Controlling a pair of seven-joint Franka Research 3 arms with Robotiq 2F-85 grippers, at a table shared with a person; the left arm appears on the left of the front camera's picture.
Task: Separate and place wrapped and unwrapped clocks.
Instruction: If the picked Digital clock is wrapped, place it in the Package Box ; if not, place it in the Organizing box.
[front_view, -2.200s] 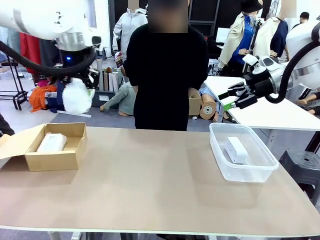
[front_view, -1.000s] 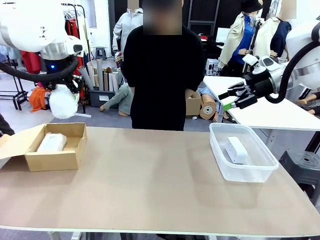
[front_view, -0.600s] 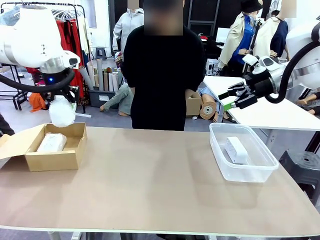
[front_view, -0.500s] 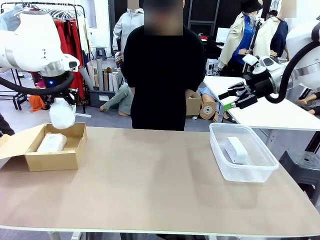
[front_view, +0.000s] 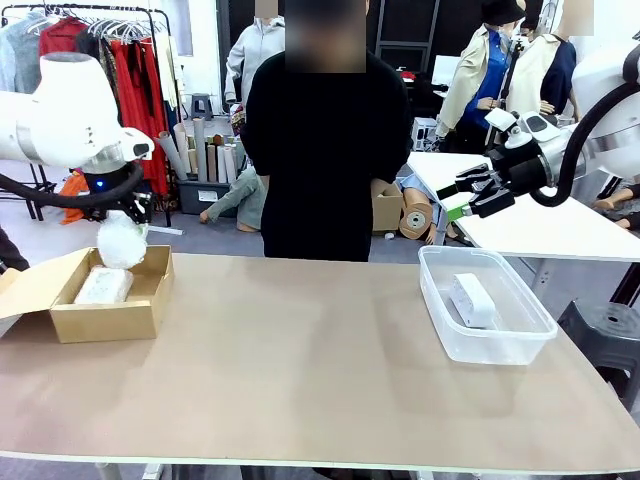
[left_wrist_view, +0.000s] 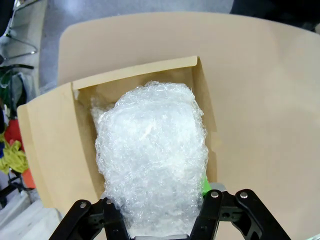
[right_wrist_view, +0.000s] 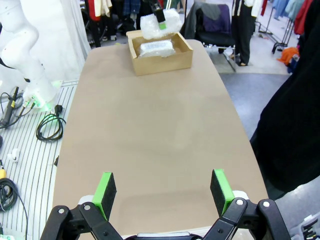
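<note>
I am looking across the table (front_view: 300, 370) at a person (front_view: 330, 150) standing at its far side. My left arm is reaching in from the left, and its gripper (front_view: 122, 213) is clamping the bubble-wrap bundle (front_view: 120, 243), hanging it just above the open cardboard box (front_view: 105, 320) at the table's left end. The plastic-wrapped bundle (front_view: 104, 284) is lying inside that box. My right gripper (front_view: 478, 190) is hovering high over the table's right part, with its jaws spread wide and holding nothing. Beneath it, the clear plastic tub (front_view: 487, 340) is sitting on the table with the bare white clock (front_view: 472, 299) resting inside.
</note>
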